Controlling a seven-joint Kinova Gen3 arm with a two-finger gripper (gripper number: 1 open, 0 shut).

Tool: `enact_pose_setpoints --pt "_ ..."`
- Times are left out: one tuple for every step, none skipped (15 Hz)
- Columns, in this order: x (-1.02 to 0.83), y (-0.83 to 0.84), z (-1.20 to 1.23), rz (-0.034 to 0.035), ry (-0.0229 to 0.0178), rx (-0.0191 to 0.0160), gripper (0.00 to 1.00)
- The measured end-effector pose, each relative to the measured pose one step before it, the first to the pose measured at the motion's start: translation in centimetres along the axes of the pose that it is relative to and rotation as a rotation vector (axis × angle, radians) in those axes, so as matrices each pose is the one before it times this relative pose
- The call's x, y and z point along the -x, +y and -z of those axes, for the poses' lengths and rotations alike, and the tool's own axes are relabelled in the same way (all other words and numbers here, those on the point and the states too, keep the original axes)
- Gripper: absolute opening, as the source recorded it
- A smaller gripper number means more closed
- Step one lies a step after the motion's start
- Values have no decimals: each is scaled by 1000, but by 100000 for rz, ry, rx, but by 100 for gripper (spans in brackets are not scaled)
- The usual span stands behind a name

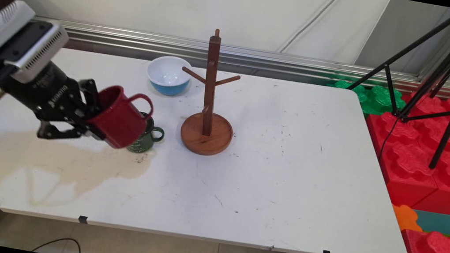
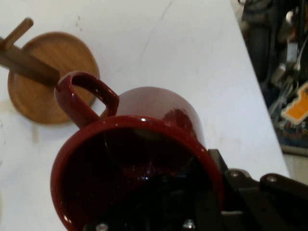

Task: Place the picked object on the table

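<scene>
Item: red mug (image 1: 119, 117), carried tilted on its side above the left part of the white table (image 1: 269, 186), handle uppermost, mouth facing back toward the arm; the black gripper (image 1: 90, 117) has its jaws clamped on the mug's rim, one finger inside and one outside. Directly behind and partly hidden by it: a small dark green mug (image 1: 146, 138) standing on the table. Just right: a wooden mug tree (image 1: 208, 110) on a round base; behind: a white-and-blue bowl (image 1: 168, 75).
</scene>
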Motion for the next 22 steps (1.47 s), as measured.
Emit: enact_pose_setpoints --pt "102 -333 458 -1475 -1676 1 0" --pt "149 -430 396 -1631 -2015 156 0" --pt "201 -490 306 -1604 -2147 64 0" --pt "209 -459 186 -1346 -1875 65 0" --pt "176 -347 102 -867 -1386 -121 0" --pt "251 -536 107 -1255 -1923 -197 0" --pt "170 -411 42 -789 -1263 -240 0" --pt "264 -593 53 -1084 -1834 -441 0" --pt "201 -426 6 -592 -1273 -370 0" --pt "306 -620 -12 -870 -1884 -536 0" --pt "226 -428 -45 -465 -1317 -364 0" --pt "360 -603 -85 -624 -1908 -542 0" --pt "258 -413 -104 -325 -1299 -343 0" --pt "373 -592 -180 -407 -1886 -479 0" --pt "472 -636 -287 -119 -2201 -380 0" --pt "460 -563 -406 64 -2051 17 0" --pt "374 -414 -398 81 -1619 142 0" --pt "415 -379 -541 27 -1787 400 0" --pt "-126 29 -541 488 -1848 363 0" --pt "338 -129 -528 373 -1381 469 0" --pt "427 -31 -657 689 -1530 858 0" --pt "464 119 -642 888 -1426 1041 0"
